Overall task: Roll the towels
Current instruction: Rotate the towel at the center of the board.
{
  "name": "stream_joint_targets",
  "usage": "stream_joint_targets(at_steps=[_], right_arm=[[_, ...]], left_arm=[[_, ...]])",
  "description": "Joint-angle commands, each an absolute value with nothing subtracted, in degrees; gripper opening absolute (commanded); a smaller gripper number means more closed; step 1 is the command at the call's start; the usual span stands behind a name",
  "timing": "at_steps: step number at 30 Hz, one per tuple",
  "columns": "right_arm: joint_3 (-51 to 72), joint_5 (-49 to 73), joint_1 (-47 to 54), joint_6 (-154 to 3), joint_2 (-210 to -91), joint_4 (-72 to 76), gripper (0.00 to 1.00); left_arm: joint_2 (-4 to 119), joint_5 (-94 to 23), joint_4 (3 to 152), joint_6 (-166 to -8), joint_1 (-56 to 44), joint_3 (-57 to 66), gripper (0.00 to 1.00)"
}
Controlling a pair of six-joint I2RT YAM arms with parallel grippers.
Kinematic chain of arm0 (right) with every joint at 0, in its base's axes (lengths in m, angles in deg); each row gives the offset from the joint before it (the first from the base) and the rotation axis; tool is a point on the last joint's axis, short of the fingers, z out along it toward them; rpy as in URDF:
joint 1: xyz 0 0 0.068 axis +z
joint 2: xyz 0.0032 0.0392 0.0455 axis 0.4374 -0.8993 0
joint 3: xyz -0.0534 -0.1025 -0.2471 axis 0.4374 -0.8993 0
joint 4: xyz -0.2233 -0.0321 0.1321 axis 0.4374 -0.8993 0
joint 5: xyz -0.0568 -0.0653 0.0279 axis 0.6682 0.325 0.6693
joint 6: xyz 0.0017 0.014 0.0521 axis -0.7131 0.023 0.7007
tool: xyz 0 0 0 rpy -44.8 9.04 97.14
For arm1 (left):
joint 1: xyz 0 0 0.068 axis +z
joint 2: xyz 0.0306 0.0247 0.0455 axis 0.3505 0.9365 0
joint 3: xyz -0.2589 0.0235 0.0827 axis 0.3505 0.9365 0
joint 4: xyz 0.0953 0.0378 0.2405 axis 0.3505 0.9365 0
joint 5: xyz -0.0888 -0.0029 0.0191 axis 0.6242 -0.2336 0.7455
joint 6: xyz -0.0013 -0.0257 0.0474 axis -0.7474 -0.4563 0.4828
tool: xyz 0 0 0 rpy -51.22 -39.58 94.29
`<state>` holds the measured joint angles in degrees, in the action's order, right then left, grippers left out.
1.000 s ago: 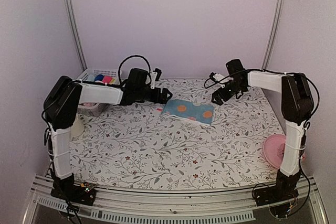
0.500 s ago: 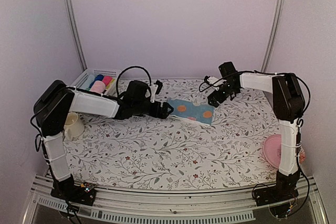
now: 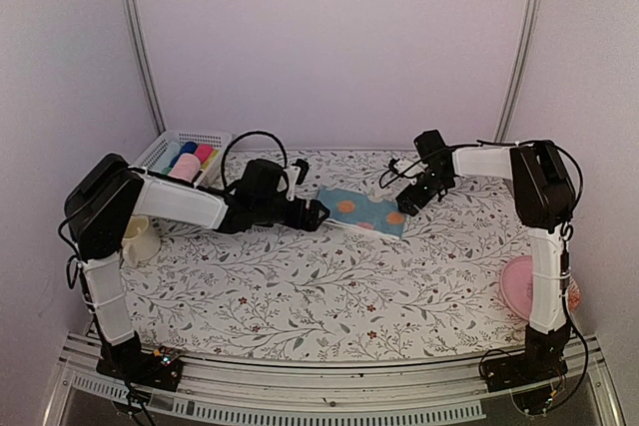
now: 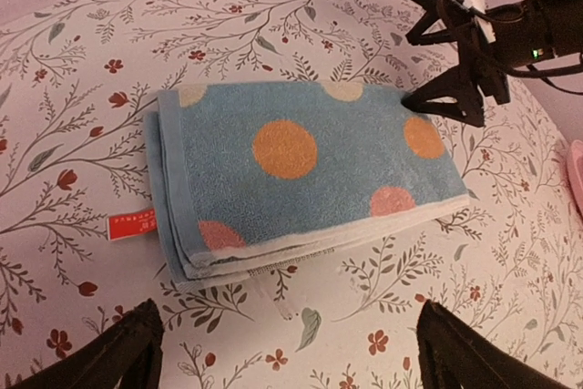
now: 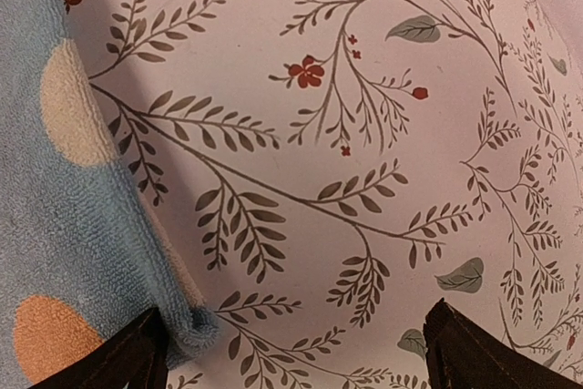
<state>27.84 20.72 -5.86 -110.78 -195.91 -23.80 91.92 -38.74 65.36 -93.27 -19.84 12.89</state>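
One of the towels (image 3: 364, 212), light blue with orange, pink and cream dots, lies folded flat at the back middle of the table. In the left wrist view this towel (image 4: 301, 170) shows stacked layers and a red tag at its left edge. My left gripper (image 3: 318, 213) hovers low at its left end, open and empty (image 4: 290, 357). My right gripper (image 3: 409, 199) is at the right end, open (image 5: 296, 357), one finger (image 5: 127, 357) over the towel's corner (image 5: 64, 225). The right gripper (image 4: 455, 102) also shows in the left wrist view, touching down by the far corner.
A white basket (image 3: 170, 147) at the back left holds coloured cloth rolls, a pale pink roll (image 3: 186, 165) among them. A cream cup (image 3: 140, 239) stands at the left edge. A round pink plate (image 3: 519, 286) lies at the right edge beside the right arm.
The left arm dropped lower and moved toward the front by the towel's left end. The right gripper came down at the towel's right end. Both grippers stayed open; the towel did not move.
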Motion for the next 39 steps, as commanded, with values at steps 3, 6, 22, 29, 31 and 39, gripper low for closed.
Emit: stream_joint_targets(at_steps=[3,6,22,29,31,39], right_arm=[[21.76,20.64,-5.06,-113.12,-194.21,-27.83,0.99],[17.19,20.20,-4.15,-113.60,-191.03,-28.87,0.99],[8.50,11.25,8.53,-111.07,-176.82,-32.00,0.99],[11.83,8.99,7.58,-117.09,-170.39,-26.98,0.99],[13.48,4.38,6.05,-117.26,-169.44,-26.97,0.99],[10.06,-1.37,4.81,-119.43,-163.85,-24.16,0.99]], left_arm=[[88.04,-40.89,63.87,-93.60,-20.77,15.42,0.97],[85.82,-42.47,63.42,-93.56,-20.76,17.40,0.97],[73.11,-43.65,54.10,-77.89,-22.17,32.64,0.97],[73.53,-37.68,45.87,-62.64,-26.76,39.27,0.97],[74.76,-36.90,45.70,-58.81,-28.58,39.27,0.97],[82.10,-40.06,54.28,-46.58,-35.52,31.61,0.88]])
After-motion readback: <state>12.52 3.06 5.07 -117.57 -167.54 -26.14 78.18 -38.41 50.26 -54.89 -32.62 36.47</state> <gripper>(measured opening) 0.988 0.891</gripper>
